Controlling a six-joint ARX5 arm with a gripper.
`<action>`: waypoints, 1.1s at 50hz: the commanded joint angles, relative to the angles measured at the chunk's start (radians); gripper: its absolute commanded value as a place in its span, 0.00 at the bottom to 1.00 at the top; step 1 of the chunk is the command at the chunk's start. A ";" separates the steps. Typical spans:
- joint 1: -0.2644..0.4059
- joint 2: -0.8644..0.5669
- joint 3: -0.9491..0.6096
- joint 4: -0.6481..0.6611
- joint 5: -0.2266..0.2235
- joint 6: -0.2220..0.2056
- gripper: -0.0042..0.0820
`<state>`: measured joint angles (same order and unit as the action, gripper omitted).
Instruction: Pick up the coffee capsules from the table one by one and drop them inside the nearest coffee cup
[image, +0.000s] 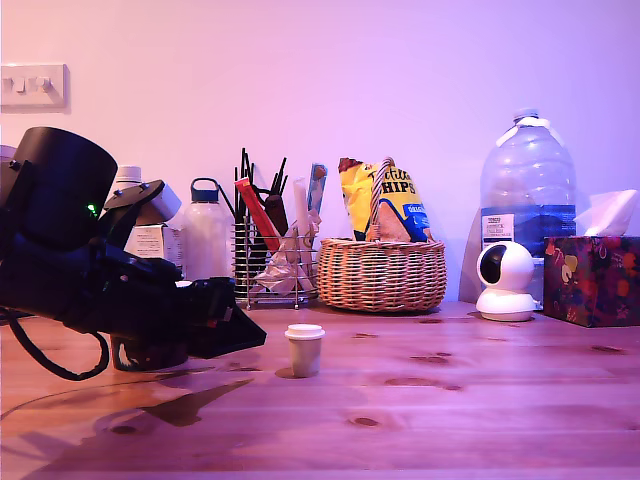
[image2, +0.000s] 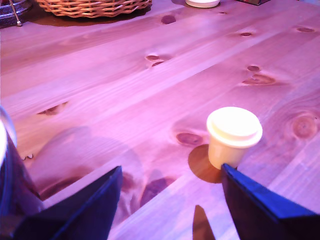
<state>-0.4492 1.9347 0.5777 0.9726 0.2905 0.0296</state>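
One cream-white coffee capsule (image: 304, 349) stands upright on the wooden table (image: 450, 410), wide rim up. My gripper (image: 250, 338) hovers low over the table to the capsule's left in the exterior view, a short gap away and pointing at it. In the wrist view the gripper (image2: 171, 169) is open with nothing between its dark fingers (image2: 260, 205). The capsule (image2: 233, 135) sits just beyond one fingertip, off the centre line. A dark wall with a pale rim at the wrist picture's edge looks like the coffee cup (image2: 7, 170), mostly cut off. In the exterior view my arm covers it.
Along the back wall stand a wicker basket (image: 382, 275) with snack bags, a wire rack of utensils (image: 268, 262), white bottles (image: 205, 232), a large water bottle (image: 527, 185), a small white camera (image: 505, 282) and a tissue box (image: 592, 278).
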 joint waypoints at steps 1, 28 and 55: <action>0.008 -0.022 -0.001 -0.010 -0.007 -0.003 0.67; -0.002 -0.076 -0.004 -0.020 0.006 -0.002 0.67; -0.064 -0.076 -0.004 -0.088 0.008 0.032 0.67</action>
<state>-0.5129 1.8565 0.5777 0.8818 0.2955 0.0563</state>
